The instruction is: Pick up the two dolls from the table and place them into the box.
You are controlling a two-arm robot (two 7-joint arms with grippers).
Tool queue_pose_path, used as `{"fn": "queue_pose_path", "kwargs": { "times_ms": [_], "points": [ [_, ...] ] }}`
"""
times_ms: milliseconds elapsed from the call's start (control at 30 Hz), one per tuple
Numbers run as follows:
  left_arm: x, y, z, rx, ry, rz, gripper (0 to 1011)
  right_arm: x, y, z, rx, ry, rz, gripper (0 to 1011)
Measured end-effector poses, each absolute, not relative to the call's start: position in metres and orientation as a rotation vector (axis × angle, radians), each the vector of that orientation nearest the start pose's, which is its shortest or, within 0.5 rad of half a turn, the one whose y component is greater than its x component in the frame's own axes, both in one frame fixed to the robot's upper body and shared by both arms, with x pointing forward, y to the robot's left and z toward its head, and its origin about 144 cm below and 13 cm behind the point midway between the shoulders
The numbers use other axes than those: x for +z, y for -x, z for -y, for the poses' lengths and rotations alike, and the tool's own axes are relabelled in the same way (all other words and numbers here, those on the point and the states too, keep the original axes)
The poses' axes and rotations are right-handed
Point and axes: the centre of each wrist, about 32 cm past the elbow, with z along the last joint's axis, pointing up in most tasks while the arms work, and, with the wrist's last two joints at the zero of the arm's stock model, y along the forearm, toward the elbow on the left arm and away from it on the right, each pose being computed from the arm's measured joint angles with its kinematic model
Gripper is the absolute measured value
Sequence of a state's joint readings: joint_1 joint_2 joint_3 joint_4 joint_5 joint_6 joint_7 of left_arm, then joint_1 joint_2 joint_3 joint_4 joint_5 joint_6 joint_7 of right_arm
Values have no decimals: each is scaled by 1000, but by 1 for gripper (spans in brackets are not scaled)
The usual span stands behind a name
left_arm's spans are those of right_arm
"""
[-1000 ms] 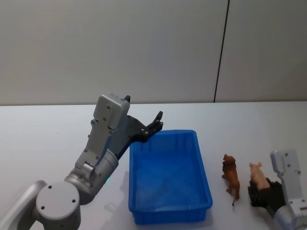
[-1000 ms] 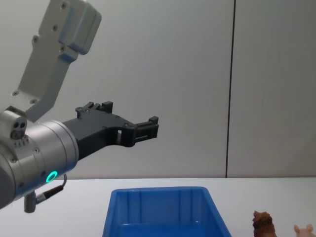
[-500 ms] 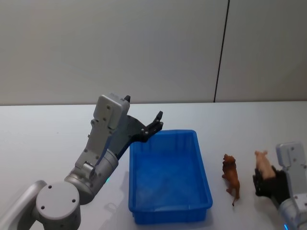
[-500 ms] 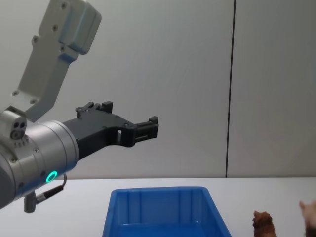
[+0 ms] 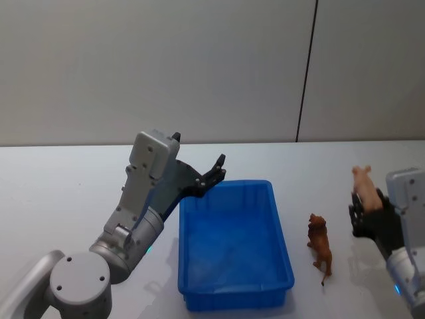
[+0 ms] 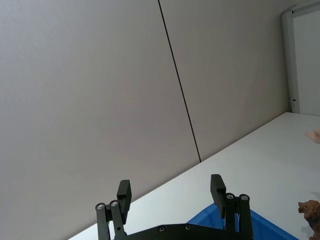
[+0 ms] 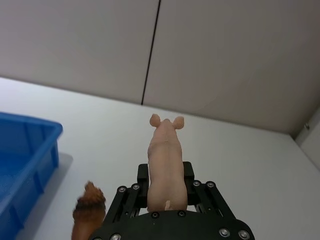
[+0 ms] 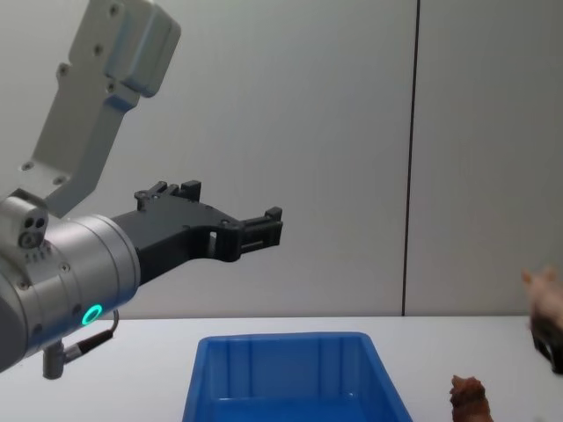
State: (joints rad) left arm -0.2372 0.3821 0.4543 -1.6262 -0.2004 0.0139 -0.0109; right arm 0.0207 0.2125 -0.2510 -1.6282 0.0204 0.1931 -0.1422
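My right gripper (image 5: 364, 199) is shut on the pale pink doll (image 5: 362, 180), held in the air to the right of the blue box (image 5: 232, 292). The right wrist view has that pink doll (image 7: 165, 165) clamped between the fingers, head pointing away. The reddish-brown doll (image 5: 320, 245) stands on the white table (image 5: 66, 193) between the box and my right arm; it also shows low in the chest view (image 8: 469, 400). My left gripper (image 5: 216, 169) hangs open above the box's far left corner, empty, and its fingers (image 6: 123, 192) show apart in the left wrist view.
A grey wall with a dark vertical seam (image 5: 305, 73) stands behind the table. The box (image 8: 290, 378) sits mid-table with an empty blue floor. White tabletop stretches to the left and behind the box.
My right gripper has lifted the pink doll up off the table, rising beside the brown doll. The left arm and the brown doll have stayed where they were.
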Motion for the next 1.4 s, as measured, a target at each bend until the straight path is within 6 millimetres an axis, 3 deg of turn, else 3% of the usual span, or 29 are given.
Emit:
{"fn": "queue_pose_path", "kwargs": {
  "times_ms": [700, 1400],
  "points": [
    [1204, -492, -198, 1124, -61, 268, 1003, 1195, -469, 185, -1225, 129, 181, 383],
    [1204, -492, -198, 1124, -61, 268, 1003, 1211, -485, 159, -931, 192, 42, 383]
  ]
}}
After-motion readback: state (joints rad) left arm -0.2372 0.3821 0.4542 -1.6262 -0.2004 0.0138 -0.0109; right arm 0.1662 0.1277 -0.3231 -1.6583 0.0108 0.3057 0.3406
